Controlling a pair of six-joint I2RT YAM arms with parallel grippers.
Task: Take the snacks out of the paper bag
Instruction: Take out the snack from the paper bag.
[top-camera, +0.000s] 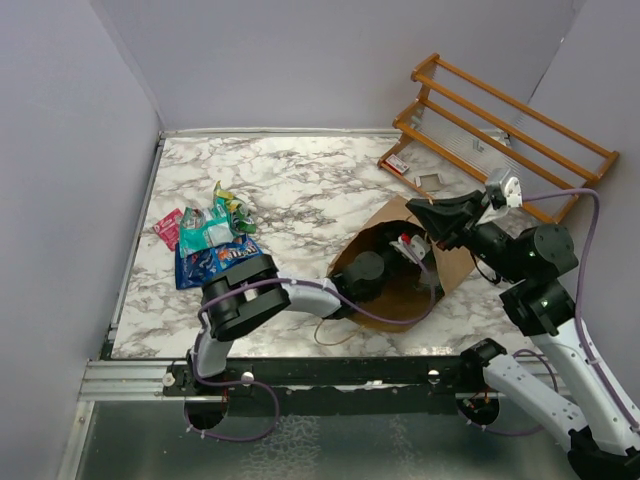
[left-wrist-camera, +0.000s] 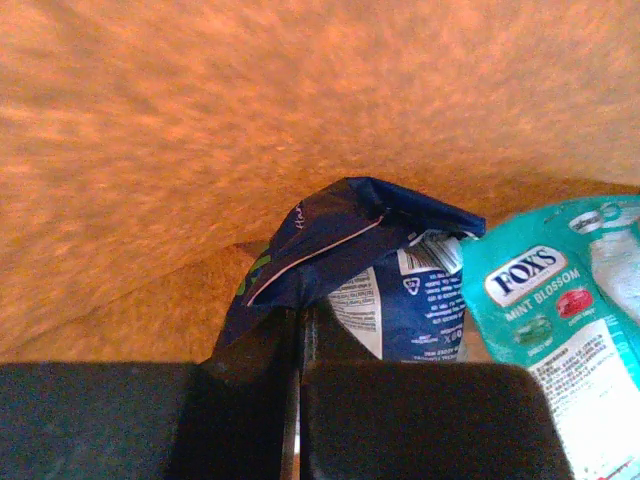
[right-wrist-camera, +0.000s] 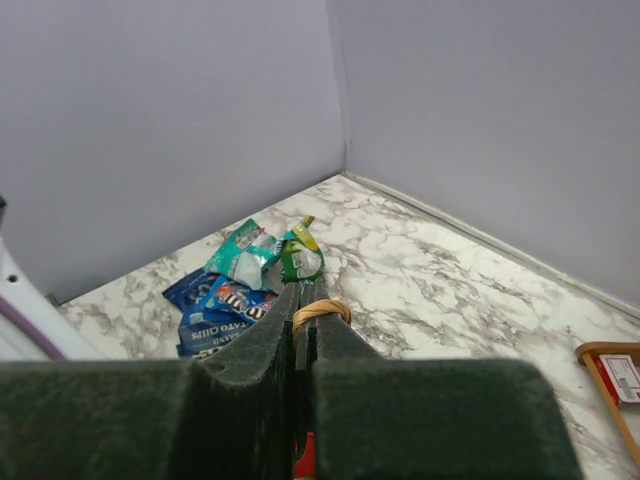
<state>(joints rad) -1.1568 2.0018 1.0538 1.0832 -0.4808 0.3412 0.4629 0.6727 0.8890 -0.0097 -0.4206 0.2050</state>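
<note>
One dark-blue crinkly foil packet (left-wrist-camera: 340, 240), likely light, slippery: corner nipped in my closed left pincer (left-wrist-camera: 300, 335) inside brown paper bag (left-wrist-camera: 300, 110).

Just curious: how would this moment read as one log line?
left claw: inside paper bag, shut on blue packet | right claw: shut on bag handle | pile of packets on table

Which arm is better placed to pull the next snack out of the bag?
Left. The left gripper sits inside the paper bag, shut on a dark blue packet. The right gripper is pinching the bag's handle.
</note>
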